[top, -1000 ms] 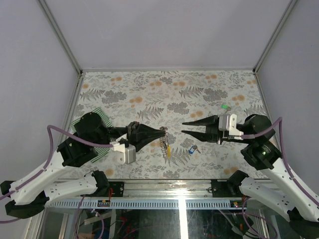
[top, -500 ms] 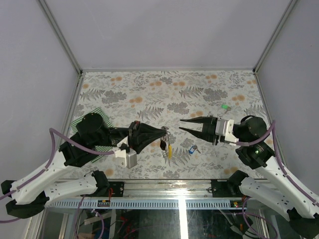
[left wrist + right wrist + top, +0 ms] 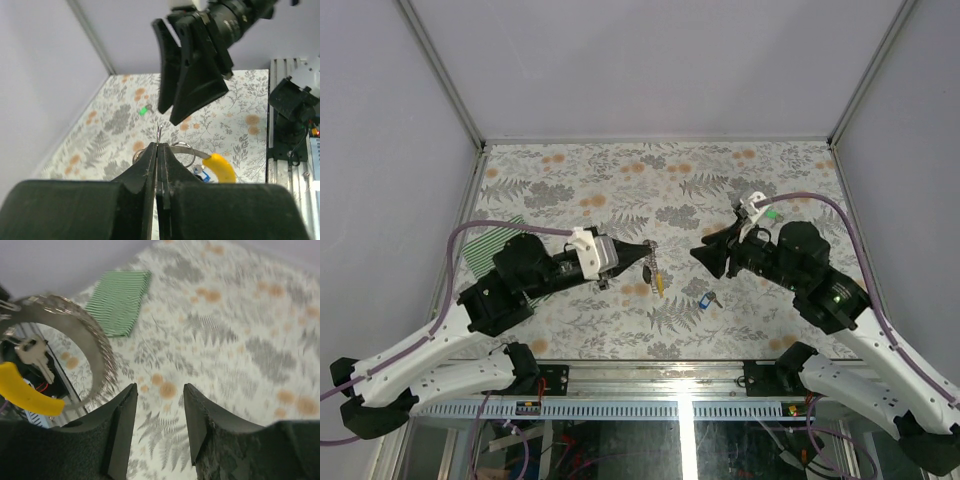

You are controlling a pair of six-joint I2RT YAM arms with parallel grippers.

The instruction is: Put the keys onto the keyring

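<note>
While the left claw point(image 3: 648, 251) is clamped shut on the keyring point(image 3: 101, 357) and holds it up off the table point(image 3: 620, 175), the right claw point(image 3: 704, 257) faces it from the right, jaws about half apart with nothing between them.

Key relation: the ring lies just left of the right claw's tips, not between them. In the right wrist view it sits beside the left finger. Ring and yellow tag point(image 3: 660, 284) hang with their long axis running far to near.

Neither key is in a claw. Blue key point(image 3: 705, 299) lies on the table just near of the right claw, so I take the right arm as the closer one. Green key point(image 3: 772, 213) is further off, far right, by that arm's cable.

Against a second ago:
- Right arm has swung down and in toward the ring, wrist rolled, jaws wider.
- Left wrist has rolled too.
- Tag and blue key sit about where they were.

My read: the right claw goes down for the blue key next.
</note>
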